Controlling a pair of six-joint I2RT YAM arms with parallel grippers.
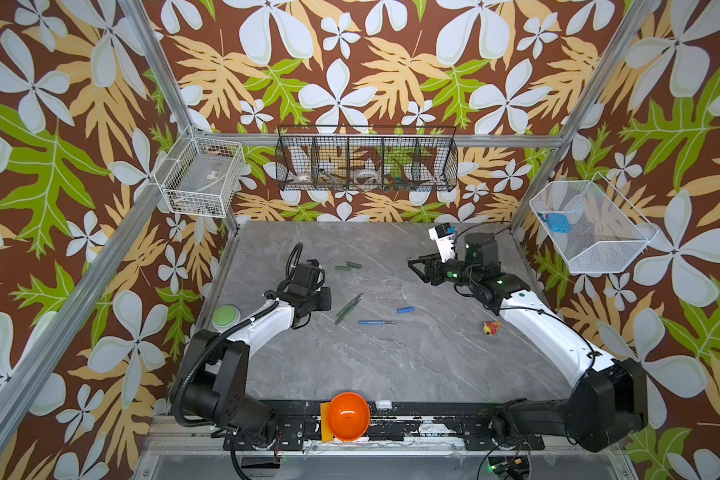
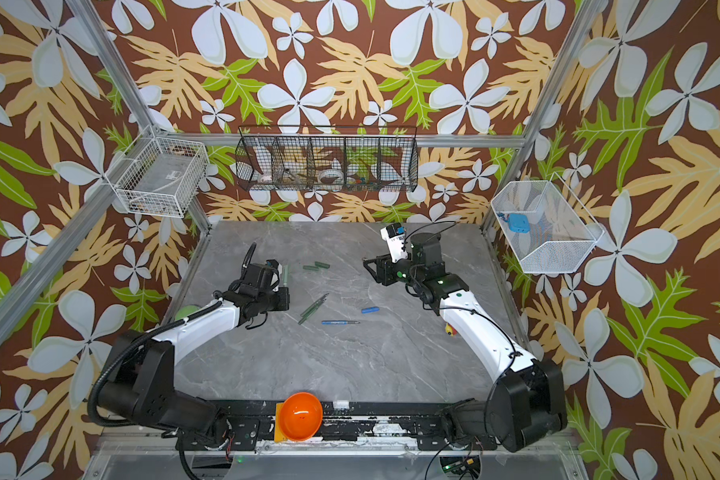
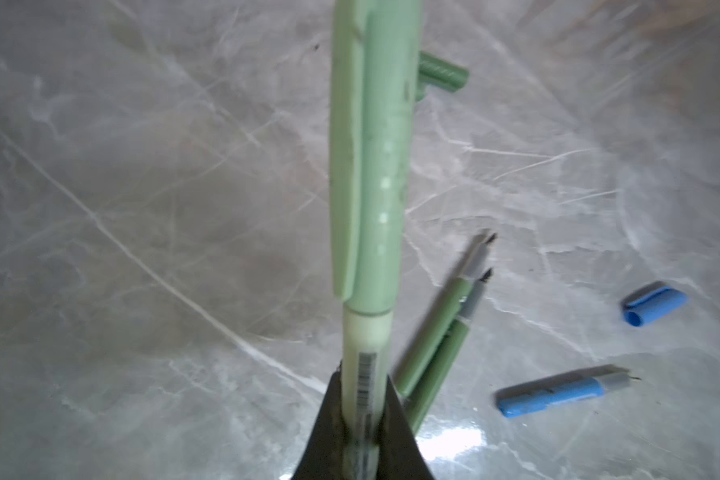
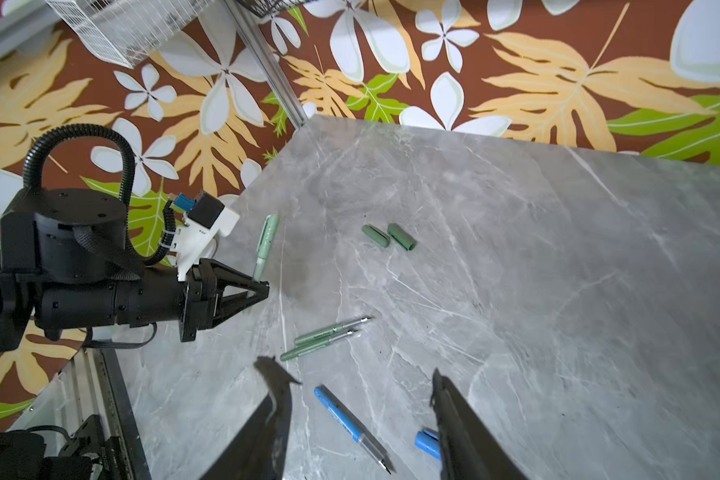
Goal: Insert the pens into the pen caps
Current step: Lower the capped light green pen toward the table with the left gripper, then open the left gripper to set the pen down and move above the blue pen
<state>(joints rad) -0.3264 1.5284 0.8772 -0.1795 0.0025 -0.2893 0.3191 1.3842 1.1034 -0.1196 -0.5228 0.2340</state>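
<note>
Left wrist view shows my left gripper (image 3: 362,378) pinching the capped pale green pen (image 3: 367,330) by its barrel; right wrist view shows my right gripper (image 4: 356,372) part open, blue pen (image 4: 341,415) and blue cap (image 4: 427,444) on the desk (image 4: 516,249) ahead of it.

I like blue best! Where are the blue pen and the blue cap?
blue pen (image 1: 376,322): in a top view, middle of its barrel.
blue cap (image 1: 405,309): in a top view, middle of its tube.

Blue cap (image 4: 427,444) half hidden by right claw (image 4: 355,370), pale pen (image 3: 371,232) cut off at top
</note>
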